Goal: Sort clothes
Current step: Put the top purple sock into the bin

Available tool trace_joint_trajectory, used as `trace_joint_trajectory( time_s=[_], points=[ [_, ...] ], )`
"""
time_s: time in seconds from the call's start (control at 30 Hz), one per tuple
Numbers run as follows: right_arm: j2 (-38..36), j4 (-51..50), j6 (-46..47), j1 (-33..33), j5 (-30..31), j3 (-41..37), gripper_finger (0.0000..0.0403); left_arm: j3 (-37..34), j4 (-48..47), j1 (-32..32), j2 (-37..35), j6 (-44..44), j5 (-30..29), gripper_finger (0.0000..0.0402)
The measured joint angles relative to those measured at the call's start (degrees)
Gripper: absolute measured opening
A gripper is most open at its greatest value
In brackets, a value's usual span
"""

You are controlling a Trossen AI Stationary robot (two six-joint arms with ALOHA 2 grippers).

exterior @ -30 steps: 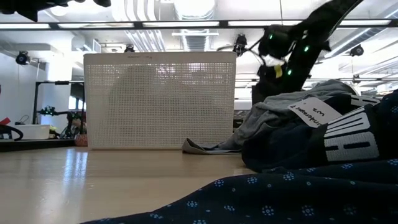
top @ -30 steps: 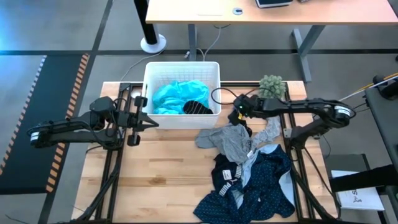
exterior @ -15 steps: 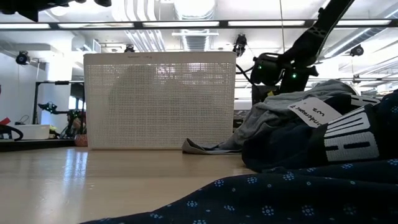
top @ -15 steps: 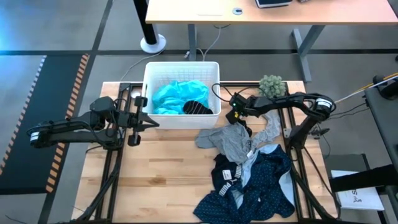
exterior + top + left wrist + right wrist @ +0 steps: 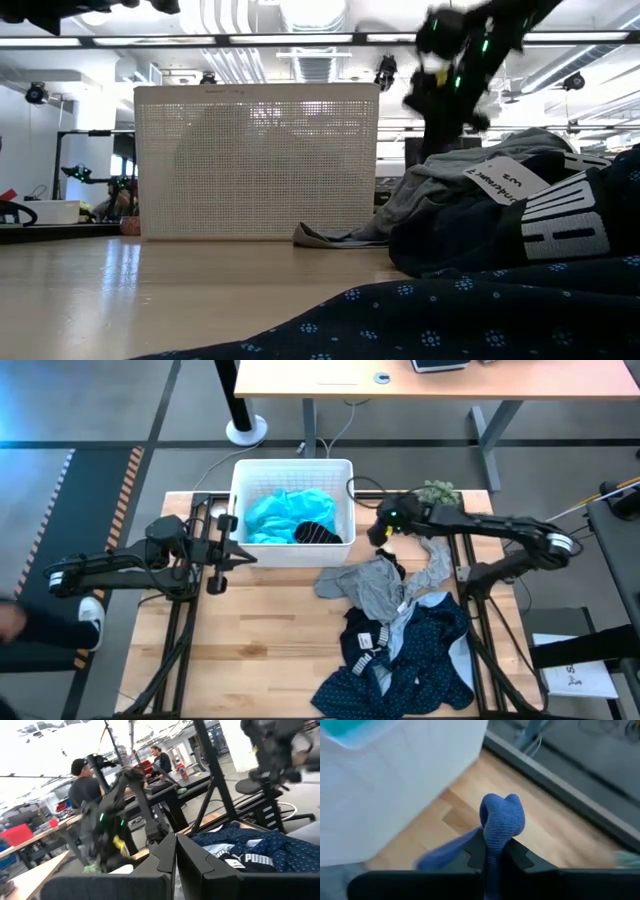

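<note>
Both claws were clenched: the right claw (image 5: 492,852) pinched a blue garment (image 5: 501,822) beside the white basket (image 5: 292,478); the left claw (image 5: 240,555) held nothing.

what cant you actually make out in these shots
- Basket contents: the low view shows only its wall; the high view shows teal and black fabric on top, anything beneath is covered.
- Right gripper: shut on a blue garment; its lower part is cut off by the frame edge.
- Left wrist view: distant people too small; left gripper blocks the nearby table.
</note>
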Motion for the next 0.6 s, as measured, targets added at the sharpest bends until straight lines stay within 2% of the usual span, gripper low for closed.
trace_joint_trajectory(
  time_s=[0.27, 0.4, 0.6],
  points=[
    [-8.66, -3.89, -1.69, 6.52, 4.78, 9.94, 0.0008, 0.00, -0.31, 0.00, -0.04, -0.86, -0.75, 0.0000],
    [-8.70, -3.25, -4.82, 9.77, 5.87, 15.62, 0.0008, 0.00, -0.28, 0.00, -0.02, -1.12, -0.75, 0.0000],
    [-5.02, 2.06, -11.41, 13.48, 5.93, 21.77, 0.0008, 0.00, -0.08, 0.00, -0.02, -1.14, -0.75, 0.0000]
  ],
)
